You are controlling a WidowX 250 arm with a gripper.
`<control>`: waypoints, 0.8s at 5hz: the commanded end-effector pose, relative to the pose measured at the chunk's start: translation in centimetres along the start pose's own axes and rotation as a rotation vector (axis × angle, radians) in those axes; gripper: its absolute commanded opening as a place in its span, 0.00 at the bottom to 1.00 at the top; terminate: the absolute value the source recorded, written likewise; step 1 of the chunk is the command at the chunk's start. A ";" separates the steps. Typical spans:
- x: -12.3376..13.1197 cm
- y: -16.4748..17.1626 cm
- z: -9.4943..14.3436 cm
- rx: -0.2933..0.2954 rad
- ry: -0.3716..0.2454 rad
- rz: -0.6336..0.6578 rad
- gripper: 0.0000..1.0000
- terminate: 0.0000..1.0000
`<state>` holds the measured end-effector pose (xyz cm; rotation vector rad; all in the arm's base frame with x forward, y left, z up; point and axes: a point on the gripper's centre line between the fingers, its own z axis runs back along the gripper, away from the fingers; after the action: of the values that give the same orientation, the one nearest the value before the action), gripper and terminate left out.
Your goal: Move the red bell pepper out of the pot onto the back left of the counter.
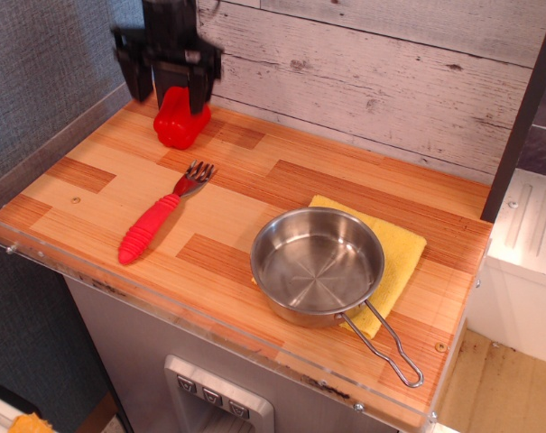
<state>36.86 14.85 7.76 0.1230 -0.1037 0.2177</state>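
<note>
**Red pepper set at the back left of the bench, tool above it**

A wooden bench of light and reddish-brown plank patches is shown from above and in front, edged with clear acrylic and backed by a whitewashed plank wall. A yellow cloth is spread at the front right, and the pot is placed on it, empty, its looped wire handle pointed toward the near right corner. A fork with a ribbed red handle is laid diagonally at the left centre, well apart from the pot.

The red bell pepper is seen at the back left corner, resting on the wood near the wall. The black tool is positioned directly over it and is blurred; its jaws are spread wider than the pepper and nothing is gripped between them, though one finger overlaps the pepper's top in this view.

The placing is judged essentially done. The pepper is judged to be light, hollow and rigid, with a glossy, slippery skin; if it must be retaken, its lobed sides across the widest part are judged the surest hold, not the small stem, which is hidden here.
</note>
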 end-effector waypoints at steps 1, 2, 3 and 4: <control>-3.9 -3.6 6.8 -0.039 -0.083 0.003 1.00 0.00; -5.5 -6.3 6.0 -0.071 -0.021 -0.013 1.00 0.00; -6.3 -7.0 5.7 -0.059 -0.005 -0.030 1.00 0.00; -6.3 -7.0 5.7 -0.059 -0.005 -0.030 1.00 0.00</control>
<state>32.16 5.50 9.20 0.0601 -0.0363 0.1850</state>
